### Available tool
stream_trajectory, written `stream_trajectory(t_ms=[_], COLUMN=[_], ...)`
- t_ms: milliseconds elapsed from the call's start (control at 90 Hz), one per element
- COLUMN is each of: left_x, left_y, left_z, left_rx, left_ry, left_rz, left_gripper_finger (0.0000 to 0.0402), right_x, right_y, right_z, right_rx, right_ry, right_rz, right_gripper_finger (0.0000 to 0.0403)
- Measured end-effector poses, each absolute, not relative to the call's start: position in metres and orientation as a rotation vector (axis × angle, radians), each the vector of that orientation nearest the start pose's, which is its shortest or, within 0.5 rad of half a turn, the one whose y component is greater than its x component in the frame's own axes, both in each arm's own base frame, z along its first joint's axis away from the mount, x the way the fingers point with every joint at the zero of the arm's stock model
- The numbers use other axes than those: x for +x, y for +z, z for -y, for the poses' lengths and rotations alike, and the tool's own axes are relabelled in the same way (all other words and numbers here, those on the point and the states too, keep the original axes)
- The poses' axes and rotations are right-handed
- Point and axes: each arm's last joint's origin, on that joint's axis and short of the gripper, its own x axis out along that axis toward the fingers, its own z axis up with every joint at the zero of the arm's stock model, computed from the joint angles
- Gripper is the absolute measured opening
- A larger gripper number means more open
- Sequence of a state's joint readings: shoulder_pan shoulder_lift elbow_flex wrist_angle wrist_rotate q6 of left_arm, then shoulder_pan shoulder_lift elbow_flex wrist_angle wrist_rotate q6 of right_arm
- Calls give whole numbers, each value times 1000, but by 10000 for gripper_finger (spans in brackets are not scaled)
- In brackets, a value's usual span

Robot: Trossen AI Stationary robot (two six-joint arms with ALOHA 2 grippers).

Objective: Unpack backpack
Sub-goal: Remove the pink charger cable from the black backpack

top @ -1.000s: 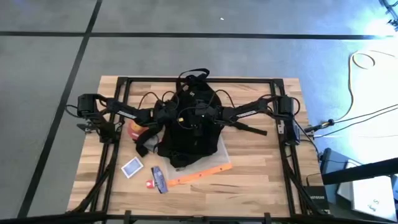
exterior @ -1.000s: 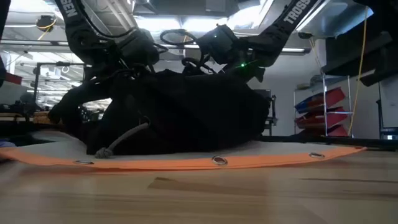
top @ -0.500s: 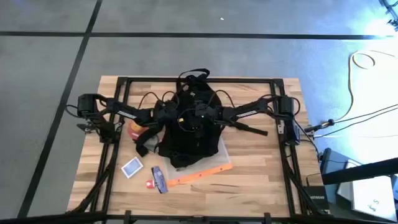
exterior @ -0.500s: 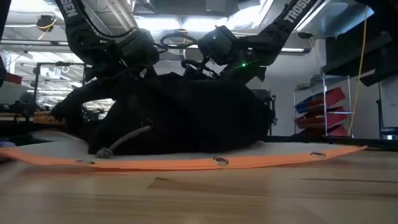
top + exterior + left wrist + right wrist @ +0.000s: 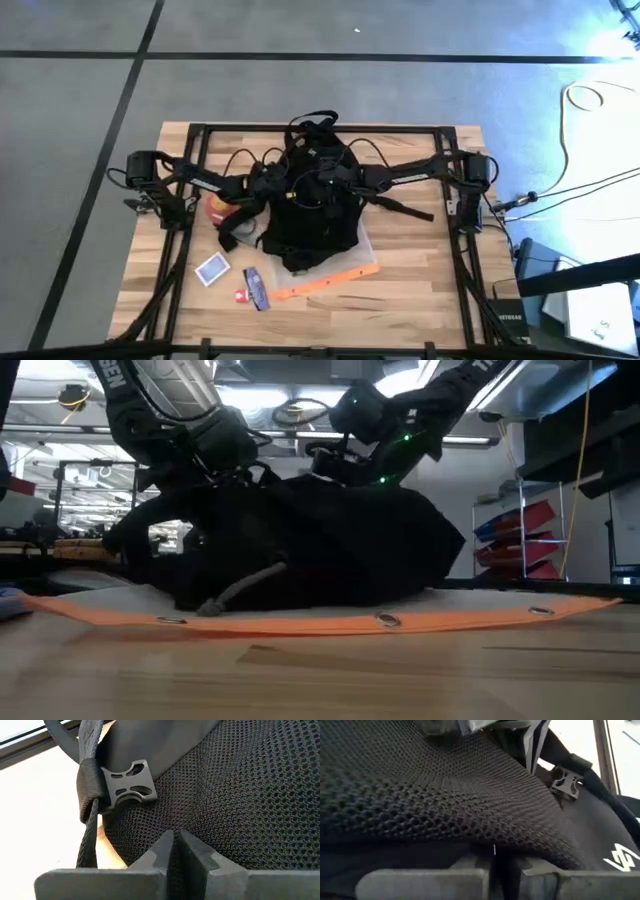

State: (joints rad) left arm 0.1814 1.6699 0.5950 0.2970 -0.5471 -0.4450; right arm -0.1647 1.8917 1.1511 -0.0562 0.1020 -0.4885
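The backpack [image 5: 305, 205] lies in the middle of the table [image 5: 420, 270], a little toward 12 o'clock, and its lower part rests on a flat orange-edged sheet [image 5: 335, 280]. Both arms reach into it from opposite sides. The left gripper [image 5: 272, 185] comes from 9 o'clock and the right gripper [image 5: 330, 182] from 3 o'clock, and they meet on the upper part of the bag.

In the left wrist view the two fingers are pressed together against the black mesh, with a thin fold of fabric seeming to sit between them, just beside a plastic buckle [image 5: 125, 785] on a strap. In the right wrist view the jaws are also closed, and the mesh comes down into their gap, so I judge they pinch the fabric. Probably the two grips hold the bag from both sides so that the opening can be pulled apart or the bag lifted.

I count one backpack, two grippers and four small things at 7 o'clock of the bag: a red and yellow object [image 5: 213, 208], a blue-white card [image 5: 212, 269], a dark flat item [image 5: 256, 287] and a small red piece [image 5: 241, 296].
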Motion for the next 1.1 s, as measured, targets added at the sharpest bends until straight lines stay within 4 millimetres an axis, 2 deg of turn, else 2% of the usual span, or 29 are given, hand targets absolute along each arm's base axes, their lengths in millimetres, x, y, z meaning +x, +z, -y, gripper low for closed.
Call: stream_trajectory(t_ms=[278,456,567,789,978,1100], left_x=[274,274,274,273,273,273], left_y=[114,114,114,114,114,114], left_z=[-66,-66,-66,-66,-66,-66], left_rx=[-251,-250,-253,-255,-255,-256], left_ry=[851,854,856,859,859,857], left_rz=[-616,-616,-614,-612,-612,-613], left_gripper_finger=[17,17,17,17,17,18], right_x=[377,377,378,383,387,383], right_y=[166,167,164,146,144,148], right_z=[76,79,79,80,81,85], right_rx=[-411,-306,-328,-329,-335,-340], right_ry=[-28,64,63,69,51,25], right_rz=[-907,-848,-854,-881,-850,-878], right_gripper_finger=[0,6,25,85,94,95])
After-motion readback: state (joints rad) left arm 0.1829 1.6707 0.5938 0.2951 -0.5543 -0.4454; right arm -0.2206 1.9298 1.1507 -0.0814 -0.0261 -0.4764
